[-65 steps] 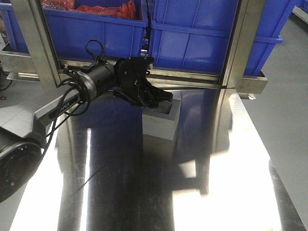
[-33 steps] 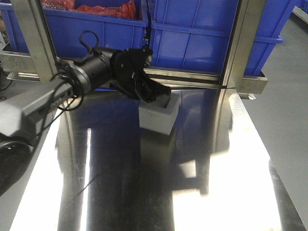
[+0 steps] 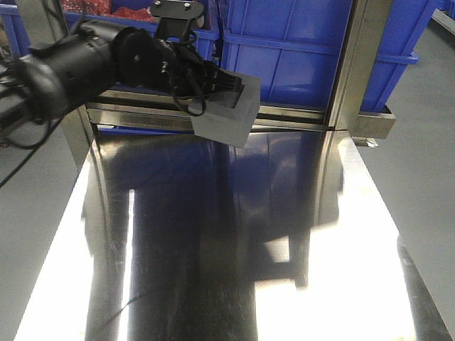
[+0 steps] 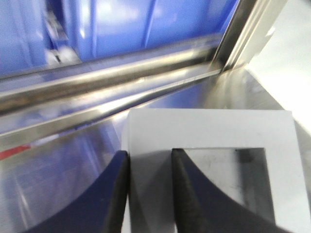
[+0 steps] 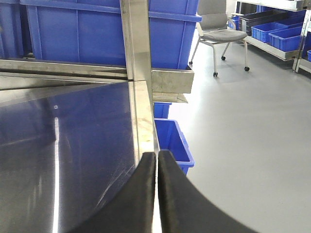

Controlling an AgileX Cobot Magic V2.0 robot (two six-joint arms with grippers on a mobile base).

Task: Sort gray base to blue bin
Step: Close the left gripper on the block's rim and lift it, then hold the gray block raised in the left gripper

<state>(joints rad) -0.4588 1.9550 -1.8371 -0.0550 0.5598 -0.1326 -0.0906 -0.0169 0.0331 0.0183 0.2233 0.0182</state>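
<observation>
1. Currently holds the gray base (image 3: 227,121) aloft in the left gripper (image 3: 226,84), tilted, clear of the steel table (image 3: 213,249) and up near its far edge.
2. Pinches one wall of that block between the fingers (image 4: 116,194): one outside the wall, the other down inside the square recess, as seen from the left wrist.
3. Hangs the block in front of the horizontal rail (image 3: 298,117) that bounds the table's far side; cannot tell whether block and rail touch.
4. Puts the blue bin (image 3: 284,64) directly behind and above that rail, its front wall just past the block's right side.
5. Leaves a broad run of reflective steel below the block and toward the near edge, hemmed at the far corners by two uprights (image 3: 352,64).
6. Shows the right gripper (image 5: 156,167) with fingertips pressed together on nothing, poised over the table's right edge strip.
7. Opens, beyond that right edge, onto plain grey floor, with a floor crate (image 5: 172,141) tucked just beside the table corner and a chair (image 5: 218,29) well apart.
8. Counted in the front view: one gray base, one arm, two large bins side by side on the rack, the neighbouring bin (image 3: 142,39) on the left carrying red contents (image 3: 128,8).
9. Counted from the right wrist: one chair, one floor crate, one pair of closed fingers.
</observation>
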